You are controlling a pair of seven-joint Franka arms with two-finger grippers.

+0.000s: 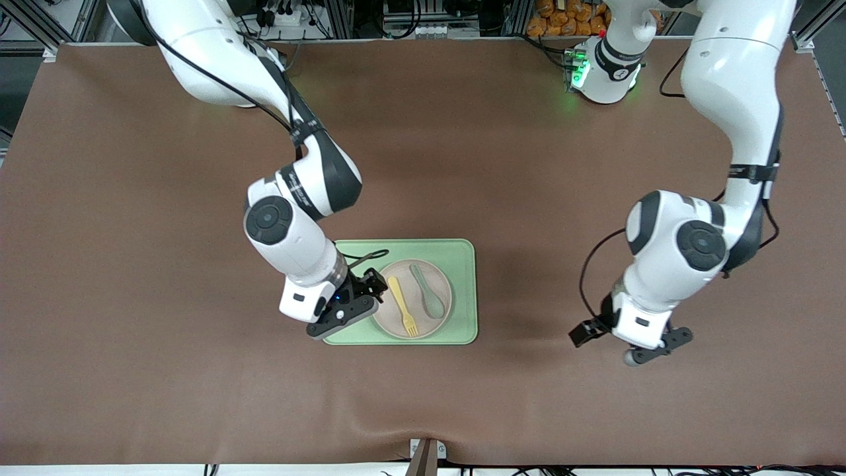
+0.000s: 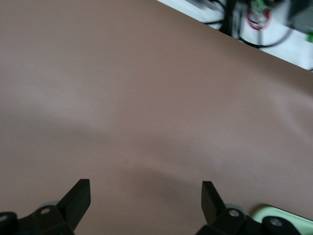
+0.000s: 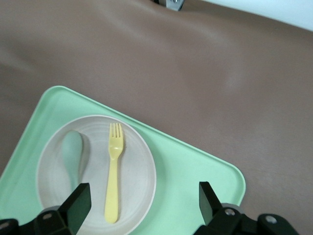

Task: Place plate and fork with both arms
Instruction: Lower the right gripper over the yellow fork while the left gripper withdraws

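My right jaws (image 1: pixel 360 297) hang released over the green tray's (image 1: pixel 462 264) edge beside the beige-pink round plate (image 1: pixel 396 324) holding the yellow plastic fork (image 1: pixel 402 306); my left jaws (image 1: pixel 631 344) wait released over the bare brown desk (image 1: pixel 529 165).

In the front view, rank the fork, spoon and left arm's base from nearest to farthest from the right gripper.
1. Fork: on the plate, beside the right gripper.
2. Spoon: on the plate, toward the left arm's end.
3. Left arm's base: at the table's robot edge.

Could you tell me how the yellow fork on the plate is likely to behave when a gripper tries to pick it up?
The fork looks like thin moulded plastic, so it is probably light and fairly stiff. It lies flat on the smooth plate beside the spoon, so it may slide rather than lift cleanly. Its flat shape makes rolling unlikely.
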